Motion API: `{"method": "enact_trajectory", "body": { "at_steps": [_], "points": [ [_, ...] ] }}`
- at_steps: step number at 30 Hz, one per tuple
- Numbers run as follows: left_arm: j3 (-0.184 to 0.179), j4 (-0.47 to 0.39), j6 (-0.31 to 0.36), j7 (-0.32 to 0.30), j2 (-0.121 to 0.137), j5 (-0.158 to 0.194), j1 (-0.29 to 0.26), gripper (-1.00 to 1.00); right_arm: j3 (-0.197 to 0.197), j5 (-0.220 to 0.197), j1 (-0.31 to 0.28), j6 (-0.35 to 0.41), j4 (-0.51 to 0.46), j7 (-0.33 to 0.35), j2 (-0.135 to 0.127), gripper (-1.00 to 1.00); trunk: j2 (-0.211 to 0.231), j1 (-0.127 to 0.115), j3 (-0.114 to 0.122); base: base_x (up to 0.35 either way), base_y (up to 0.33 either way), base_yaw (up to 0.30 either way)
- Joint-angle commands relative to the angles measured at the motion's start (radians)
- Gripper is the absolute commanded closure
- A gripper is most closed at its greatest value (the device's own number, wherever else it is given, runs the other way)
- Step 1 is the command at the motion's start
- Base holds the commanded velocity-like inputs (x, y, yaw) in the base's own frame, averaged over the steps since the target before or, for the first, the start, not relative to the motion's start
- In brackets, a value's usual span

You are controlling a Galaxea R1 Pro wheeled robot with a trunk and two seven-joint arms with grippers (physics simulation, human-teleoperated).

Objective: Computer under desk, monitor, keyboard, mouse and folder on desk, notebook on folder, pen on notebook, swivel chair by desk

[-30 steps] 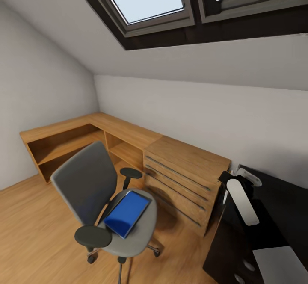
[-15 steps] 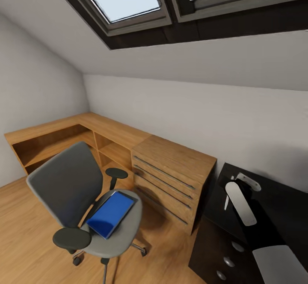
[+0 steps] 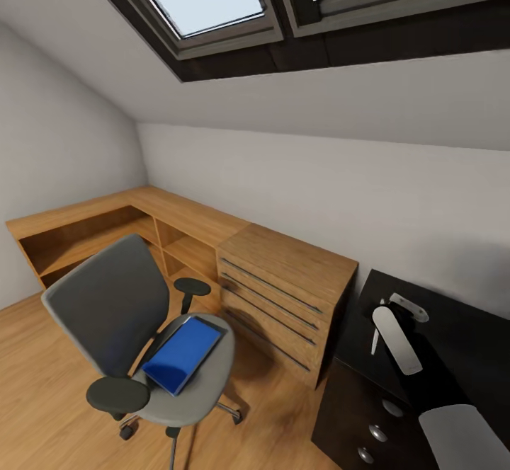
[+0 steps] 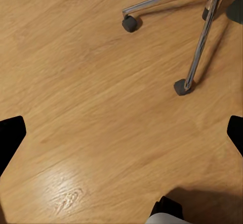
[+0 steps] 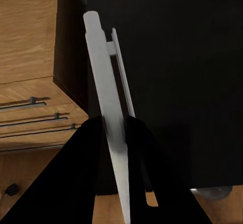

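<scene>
Swivel chair (image 3: 142,335): stood on the wooden floor (image 4: 91,107) at the left of the head view, well apart from my desk, its back turned toward the left wall; the task still asked for it beside the desk.

Folder (image 3: 183,353): lay flat on the chair seat, its long axis running from the seat's front edge toward the wooden drawer unit (image 3: 283,300); I judged it unmoved because my right pincer was already occupied.

Left pincer (image 4: 121,133): hung low over the bare floor near the chair's chrome legs and casters; its two dark fingertips sat far apart at the frame's edges, so it was spread wide and carried nothing, kept clear of the chair.

Drawer unit: stood between the chair and the desk, against the wall.

Pen (image 5: 109,117): pinched between the two dark fingers of my right pincer (image 5: 114,133), which was clamped on the barrel about midway; the long axis ran out ahead of the fingers, the clip end pointing away from the wrist camera. In the head view it hung over the desk's near corner.

Desk (image 3: 467,335): black top at the right of the head view, drawers with round knobs below; the pen was held above it, not yet set down, since I saw no notebook or folder there to receive it.
</scene>
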Motion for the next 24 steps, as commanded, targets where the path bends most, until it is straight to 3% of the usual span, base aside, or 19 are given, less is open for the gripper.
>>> {"method": "enact_trajectory", "body": {
  "at_steps": [1, 5, 6, 9, 10, 13, 24],
  "points": [
    [-0.003, 0.000, -0.011, 0.001, -0.001, 0.009, 0.000, -1.00, 0.003, 0.002, -0.004, -0.010, 0.057, 0.073, -0.026, 1.00, -0.001, 0.000, -0.001, 0.000, 0.000, 0.000],
    [-0.004, 0.000, -0.014, 0.001, -0.001, 0.008, 0.000, -1.00, 0.003, 0.010, -0.015, -0.018, 0.140, 0.148, -0.043, 1.00, -0.001, 0.000, -0.001, 0.000, 0.000, 0.000],
    [-0.004, 0.000, -0.015, 0.001, -0.001, 0.008, 0.000, -1.00, 0.003, 0.029, -0.041, -0.051, 0.214, 0.187, -0.051, 1.00, -0.001, 0.000, -0.001, 0.000, 0.000, 0.000],
    [-0.004, 0.000, -0.015, 0.001, -0.002, 0.008, 0.000, -1.00, 0.003, 0.057, -0.078, -0.109, 0.315, 0.235, -0.055, 1.00, -0.001, 0.000, -0.001, 0.000, 0.000, 0.000],
    [-0.003, 0.000, -0.015, 0.001, -0.003, 0.007, 0.000, -1.00, 0.003, 0.104, -0.135, -0.163, 0.457, 0.320, -0.057, 1.00, -0.001, 0.000, -0.001, 0.000, 0.000, 0.000],
    [-0.003, 0.000, -0.016, 0.001, -0.004, 0.007, 0.000, -1.00, 0.003, 0.145, -0.182, -0.203, 0.576, 0.400, -0.058, 1.00, -0.001, 0.000, -0.001, 0.000, 0.000, 0.000],
    [-0.012, -0.001, -0.033, 0.002, -0.004, 0.007, 0.000, -1.00, 0.005, 0.161, -0.249, -0.366, 0.805, 0.498, -0.056, 1.00, -0.001, 0.000, -0.001, 0.000, 0.000, 0.000]
  ]
}}
